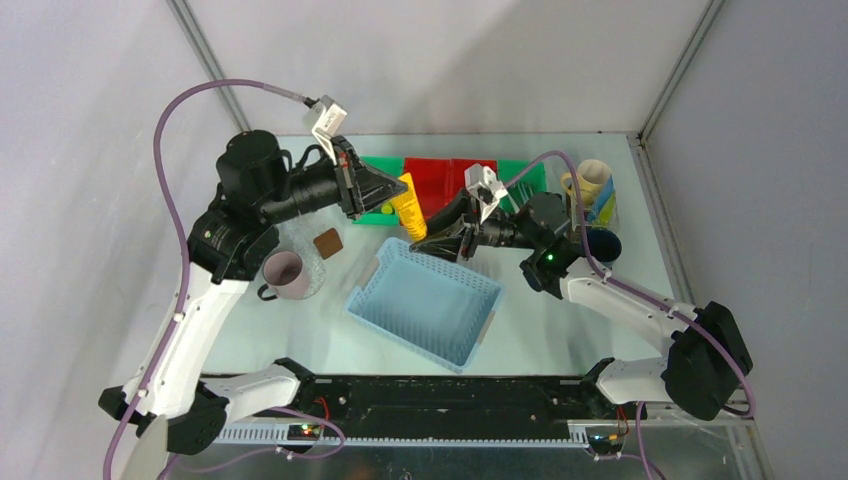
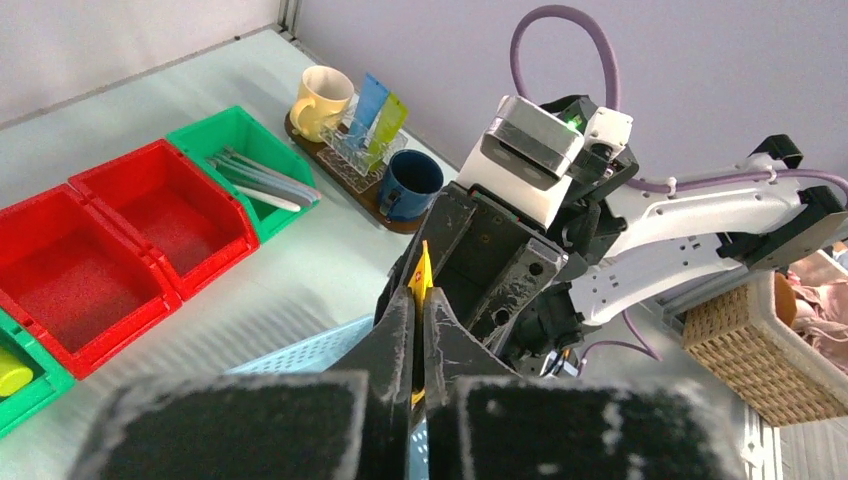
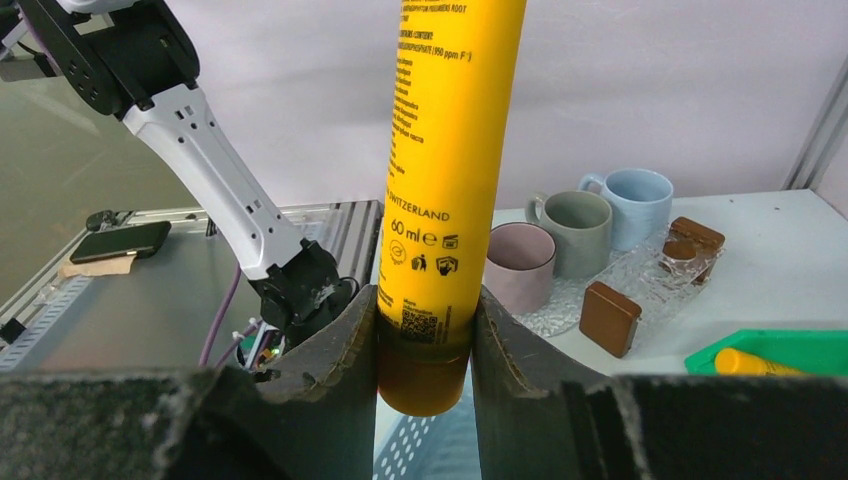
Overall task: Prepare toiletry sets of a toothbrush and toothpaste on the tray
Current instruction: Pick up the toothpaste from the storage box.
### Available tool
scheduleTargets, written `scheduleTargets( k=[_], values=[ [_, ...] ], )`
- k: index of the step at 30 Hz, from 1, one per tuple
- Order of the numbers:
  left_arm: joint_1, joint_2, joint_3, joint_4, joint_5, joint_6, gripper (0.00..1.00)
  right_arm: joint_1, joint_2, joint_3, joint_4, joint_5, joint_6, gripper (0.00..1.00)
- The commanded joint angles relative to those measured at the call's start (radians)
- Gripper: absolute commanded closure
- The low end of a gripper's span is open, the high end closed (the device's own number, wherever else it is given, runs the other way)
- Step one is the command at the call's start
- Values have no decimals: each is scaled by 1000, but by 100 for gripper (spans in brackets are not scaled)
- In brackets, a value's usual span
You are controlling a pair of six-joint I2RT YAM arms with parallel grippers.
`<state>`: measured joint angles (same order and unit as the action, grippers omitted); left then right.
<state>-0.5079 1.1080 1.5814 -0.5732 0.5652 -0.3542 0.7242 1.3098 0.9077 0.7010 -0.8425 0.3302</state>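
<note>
Now left pincer [image 2: 418,300], right pincer [image 3: 425,330] both grip yellow tube [image 3: 450,150]; toothbrushes [image 2: 262,180] in green bin [image 2: 212,132].

The surface's [image 1: 570,335] middle is being blocked by the blue basket [image 1: 425,305]. Above its far rim, the air is being filled by the left hand [image 1: 395,198] and right hand [image 1: 428,240], both clamped on the yellow tube [image 1: 408,205]. The far edge is being lined by bins [image 1: 440,180]. Bare room is being left between the basket and the right edge.
</note>
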Motion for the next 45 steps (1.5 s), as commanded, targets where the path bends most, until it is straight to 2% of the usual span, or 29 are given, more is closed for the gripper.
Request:
scheduleTargets(
  k=[1, 4, 8, 15, 20, 24, 28, 38, 45],
  values=[
    [5, -19, 11, -19, -24, 44, 100, 4, -16, 43, 0, 21, -45, 94],
    [5, -34, 12, -43, -110, 81, 100, -2, -34, 43, -50, 41, -71, 79],
    [13, -49, 15, -81, -230, 112, 100, -29, -63, 43, -110, 66, -81, 48],
    [25, -78, 8, -121, -467, 158, 100, -95, -181, 42, -311, 146, -148, 29],
    [45, -84, -23, -113, -637, 165, 100, -122, -311, 43, -515, 302, -274, 16],
    [77, -78, -58, -82, -762, 162, 100, -133, -408, 42, -712, 464, -349, 8],
    [133, -73, -116, -5, -839, 135, 100, -140, -507, 14, -807, 635, -402, 1],
    [300, -12, -256, 237, -965, 83, 100, -169, -779, -196, -789, 977, -495, 1],
    [382, 92, -304, 355, -1014, 46, 100, -190, -889, -277, -780, 1012, -565, 1]
  ],
)
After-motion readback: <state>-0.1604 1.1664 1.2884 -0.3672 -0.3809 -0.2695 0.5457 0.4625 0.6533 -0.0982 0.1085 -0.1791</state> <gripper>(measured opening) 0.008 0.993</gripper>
